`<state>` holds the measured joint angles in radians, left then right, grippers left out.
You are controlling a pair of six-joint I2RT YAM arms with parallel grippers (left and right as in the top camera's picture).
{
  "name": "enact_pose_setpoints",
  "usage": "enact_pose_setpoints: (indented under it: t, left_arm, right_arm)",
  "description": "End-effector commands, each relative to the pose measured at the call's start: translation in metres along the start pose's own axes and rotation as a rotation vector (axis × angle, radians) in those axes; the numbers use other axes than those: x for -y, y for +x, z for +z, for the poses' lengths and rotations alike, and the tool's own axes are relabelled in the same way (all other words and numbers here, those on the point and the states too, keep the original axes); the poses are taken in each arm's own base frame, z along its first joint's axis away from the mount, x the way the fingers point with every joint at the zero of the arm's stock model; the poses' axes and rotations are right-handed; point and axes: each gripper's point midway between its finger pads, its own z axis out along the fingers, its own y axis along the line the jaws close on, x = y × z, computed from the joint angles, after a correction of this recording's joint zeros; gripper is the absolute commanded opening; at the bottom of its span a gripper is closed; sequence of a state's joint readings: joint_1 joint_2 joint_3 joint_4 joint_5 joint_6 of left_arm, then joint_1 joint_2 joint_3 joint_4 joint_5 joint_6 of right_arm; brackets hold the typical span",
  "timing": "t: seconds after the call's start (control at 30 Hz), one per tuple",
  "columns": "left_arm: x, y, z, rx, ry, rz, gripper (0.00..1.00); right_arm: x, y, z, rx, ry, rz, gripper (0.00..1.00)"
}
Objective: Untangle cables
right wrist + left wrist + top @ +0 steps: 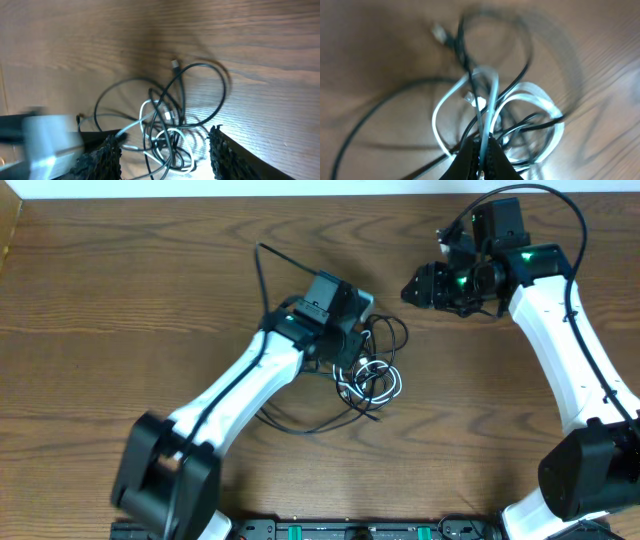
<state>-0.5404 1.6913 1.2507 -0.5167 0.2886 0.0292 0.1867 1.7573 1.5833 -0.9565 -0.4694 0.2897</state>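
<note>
The left arm stretches from the near left diagonally to the middle of the table. Its left gripper points down into the tangle, jaws pinched tight on a strand of the white cable. The black cables loop around it at mid-table. The right arm reaches up the right side and bends leftward. The right gripper hangs above the tangle, fingers apart, holding nothing.

Robotics lab bench, wood-grain table, white-and-black left arm rising from 7 o'clock, right arm from 5 o'clock, green lights on it at 2 o'clock, black rail with green connectors along 6 o'clock, pale strip at 12 o'clock.
</note>
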Motion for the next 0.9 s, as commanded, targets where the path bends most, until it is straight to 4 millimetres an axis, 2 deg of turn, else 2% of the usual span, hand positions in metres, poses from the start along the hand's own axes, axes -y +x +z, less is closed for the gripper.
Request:
enact_pose_setpoints:
  t: [0.0,0.17,0.27,0.53,0.7,0.87]
  left_arm:
    - [0.013,-0.051,-0.063,0.216,-0.007,-0.011,0.07]
    - [0.019,-0.066,-0.107,0.337,-0.024,-0.017,0.08]
    - [0.019,-0.069,-0.120,0.368,-0.036,-0.013,0.08]
    - [0.020,-0.070,-0.122,0.376,-0.035,-0.011,0.07]
    - [0.021,-0.075,-0.125,0.401,-0.031,-0.014,0.07]
    - [0.022,-0.084,-0.129,0.440,-0.020,-0.038,0.08]
  right_arm:
    - [-0.022,0.009,0.004,-0.027,-0.058,-0.102,0.56]
    - [-0.037,0.018,0.011,-0.048,-0.070,-0.126,0.53]
    - [-0.043,0.020,0.014,-0.050,-0.074,-0.122,0.52]
    - [-0.065,0.021,0.015,-0.054,-0.172,-0.118,0.49]
    - [-0.071,0.024,0.015,-0.069,-0.198,-0.105,0.46]
    - [-0.073,0.034,0.029,-0.088,-0.196,-0.087,0.43]
